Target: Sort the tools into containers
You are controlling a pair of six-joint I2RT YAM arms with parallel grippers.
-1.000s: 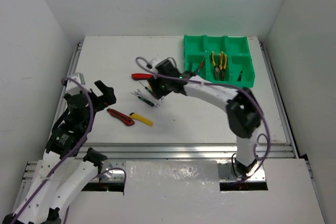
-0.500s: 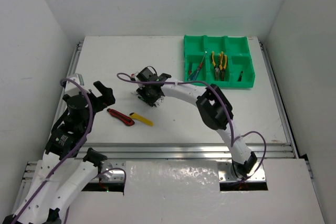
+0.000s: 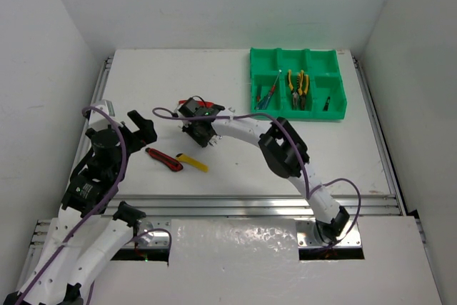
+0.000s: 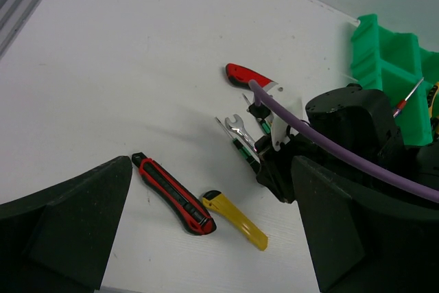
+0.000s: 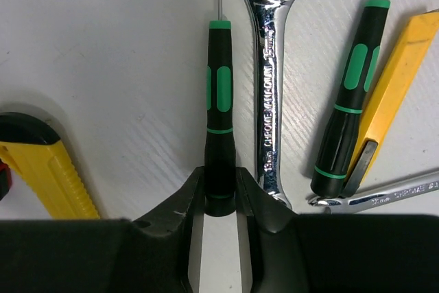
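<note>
Right gripper (image 5: pixel 221 195) pinching the butt end of the green-handled screwdriver (image 5: pixel 220 101), flat on the table. Silver wrench (image 5: pixel 272 80) sits just beside that screwdriver with a narrow gap, not touching. Second green screwdriver (image 5: pixel 348 101) and yellow knife (image 5: pixel 398 73) are beyond the wrench. Screwdriver's other side is bare table up to a yellow cutter (image 5: pixel 55 169). Green tray (image 3: pixel 335 112) well apart from the screwdriver. Left gripper (image 3: pixel 143 125) spread wide, holding nothing.

The right arm (image 3: pixel 241 128) reaches low to the left of the green tray (image 3: pixel 307 114). Its right gripper (image 5: pixel 221 190) points down, fingers pinching the butt of a green-and-black screwdriver (image 5: pixel 220 101). Farther left of the tray, the left arm (image 3: pixel 100 169) stands folded, with the left gripper (image 3: pixel 143 125) raised and spread wide.
</note>
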